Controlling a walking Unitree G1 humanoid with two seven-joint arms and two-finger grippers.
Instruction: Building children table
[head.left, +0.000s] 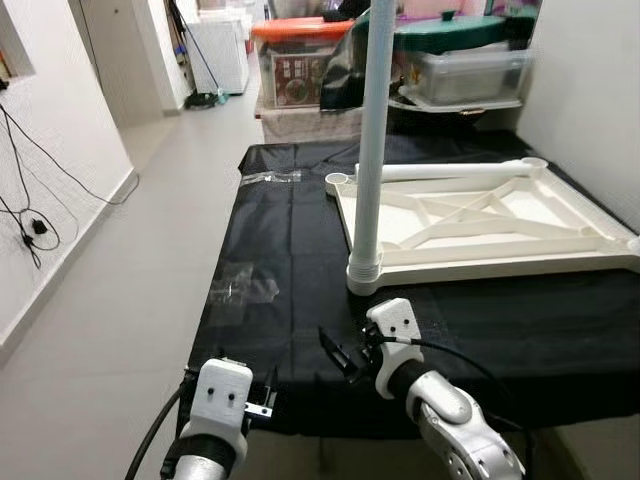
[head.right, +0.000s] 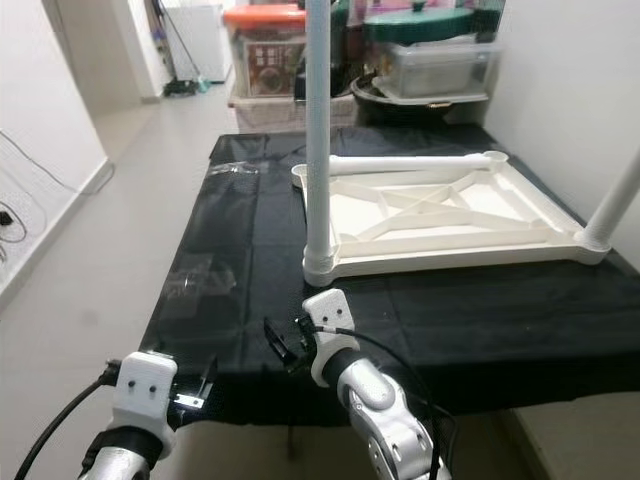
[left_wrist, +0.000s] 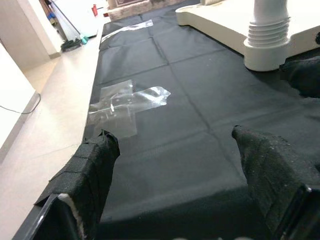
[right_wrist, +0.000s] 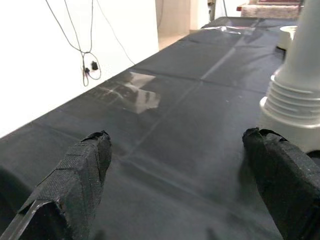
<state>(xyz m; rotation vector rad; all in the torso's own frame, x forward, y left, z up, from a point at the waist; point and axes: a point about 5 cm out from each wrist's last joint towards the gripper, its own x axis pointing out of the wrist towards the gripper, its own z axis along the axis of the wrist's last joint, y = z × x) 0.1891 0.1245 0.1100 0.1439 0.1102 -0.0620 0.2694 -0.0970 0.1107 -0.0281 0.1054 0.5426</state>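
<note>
The upturned white children table (head.left: 480, 225) was seen lying on the black-covered worktop (head.left: 270, 260), two legs (head.left: 372, 140) fitted upright. The left tool (left_wrist: 175, 175) and right tool (right_wrist: 185, 170) were held wide apart, empty, near the front edge. No writing could be read.

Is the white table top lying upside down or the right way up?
Upside down: the table top shows its ribbed underside, and a leg stands upward from its corner.

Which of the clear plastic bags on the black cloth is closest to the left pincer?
The crumpled bag near the cloth's left edge, just ahead of the left pincer. The other bag lies at the far end, beyond the tabletop corner.
</note>
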